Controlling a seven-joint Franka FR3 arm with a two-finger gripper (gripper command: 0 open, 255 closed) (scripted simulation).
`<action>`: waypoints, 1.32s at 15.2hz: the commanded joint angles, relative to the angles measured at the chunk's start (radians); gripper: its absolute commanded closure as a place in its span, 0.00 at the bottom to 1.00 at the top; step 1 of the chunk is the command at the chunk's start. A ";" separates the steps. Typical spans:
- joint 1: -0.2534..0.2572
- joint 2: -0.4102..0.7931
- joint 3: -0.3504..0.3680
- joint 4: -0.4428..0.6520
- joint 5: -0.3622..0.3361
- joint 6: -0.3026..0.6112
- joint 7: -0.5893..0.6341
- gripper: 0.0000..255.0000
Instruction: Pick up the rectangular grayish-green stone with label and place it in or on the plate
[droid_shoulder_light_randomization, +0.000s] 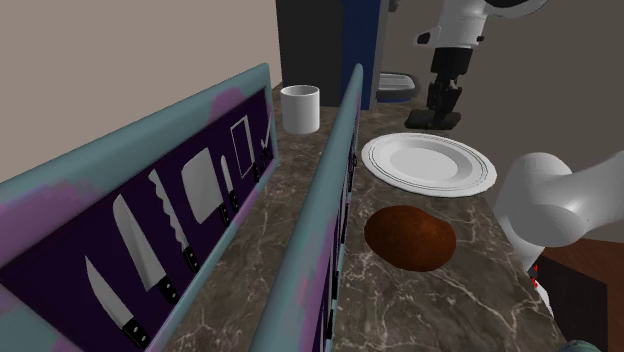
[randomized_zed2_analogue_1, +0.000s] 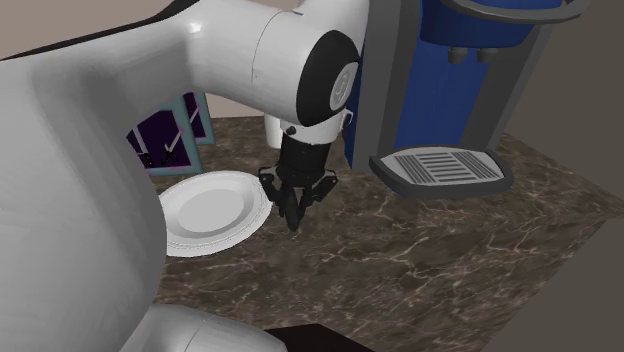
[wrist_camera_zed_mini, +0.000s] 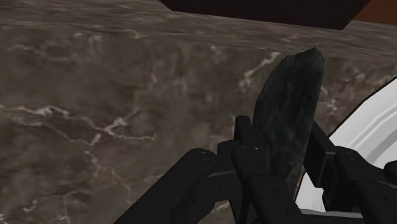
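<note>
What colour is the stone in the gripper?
Dark greyish-green, mottled; the stone shows best in the wrist view.

Greenish-dark stone (wrist_camera_zed_mini: 292, 89) clasped in pincer (wrist_camera_zed_mini: 283, 145), marble counter (wrist_camera_zed_mini: 95, 95), white plate (wrist_camera_zed_mini: 372, 127) beside

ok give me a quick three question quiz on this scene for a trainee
1. True or false: the end effector is shut on the dark stone.
2. The white plate is: A bare; B holding the stone; C stacked on a bowl.
3. What colour is the coffee machine behind the arm?
Key: 1 true; 2 A; 3 blue.
</note>
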 joint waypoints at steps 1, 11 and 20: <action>0.004 0.010 0.004 0.034 0.005 -0.024 0.004 1.00; 0.020 0.068 0.016 0.203 0.024 -0.133 0.018 1.00; 0.041 0.006 0.188 0.164 0.165 -0.142 0.184 1.00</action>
